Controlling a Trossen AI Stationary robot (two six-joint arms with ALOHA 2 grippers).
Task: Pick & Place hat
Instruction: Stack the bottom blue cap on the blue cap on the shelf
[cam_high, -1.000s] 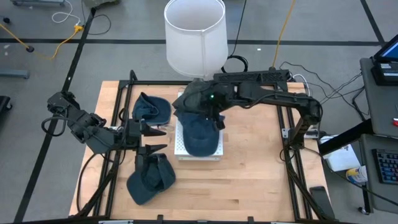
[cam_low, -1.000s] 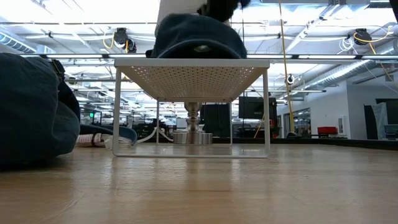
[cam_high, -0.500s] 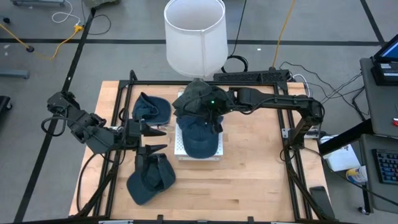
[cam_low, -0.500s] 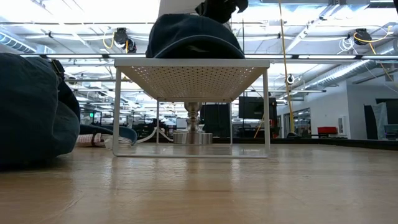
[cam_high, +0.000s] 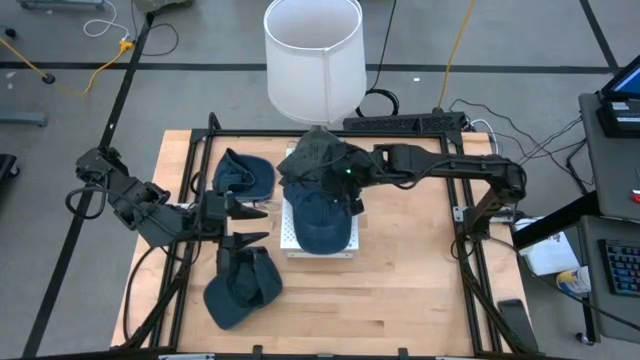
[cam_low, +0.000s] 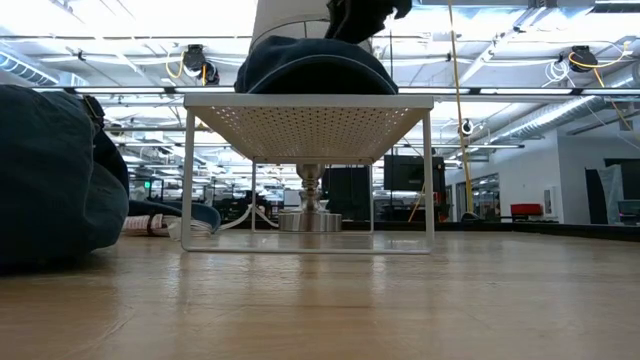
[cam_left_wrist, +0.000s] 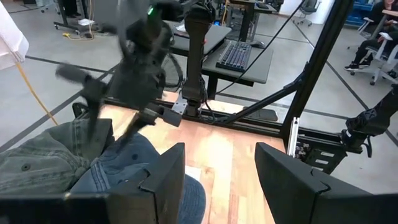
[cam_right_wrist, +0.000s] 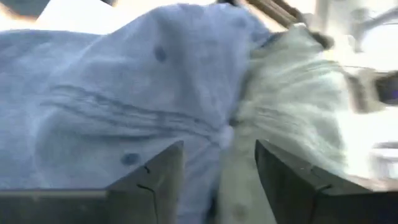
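Blue cap (cam_high: 322, 222) sat on the white rack (cam_high: 288, 238), directly beneath your right gripper (cam_high: 349, 189).
Its fingers were spread, holding nothing; your left gripper (cam_high: 247, 222), half open, waited well aside.

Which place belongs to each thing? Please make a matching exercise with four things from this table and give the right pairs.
Things:
1. blue hat
2. olive hat
3. white lampshade
4. left tool

Places:
A. beyond the far edge of the table
B. on top of the white wire rack
C. on the far end of the rack, next to the lamp's foot
D. between the two dark hats lying on the left part of the table

Pairs: 1-B, 2-C, 3-A, 4-D
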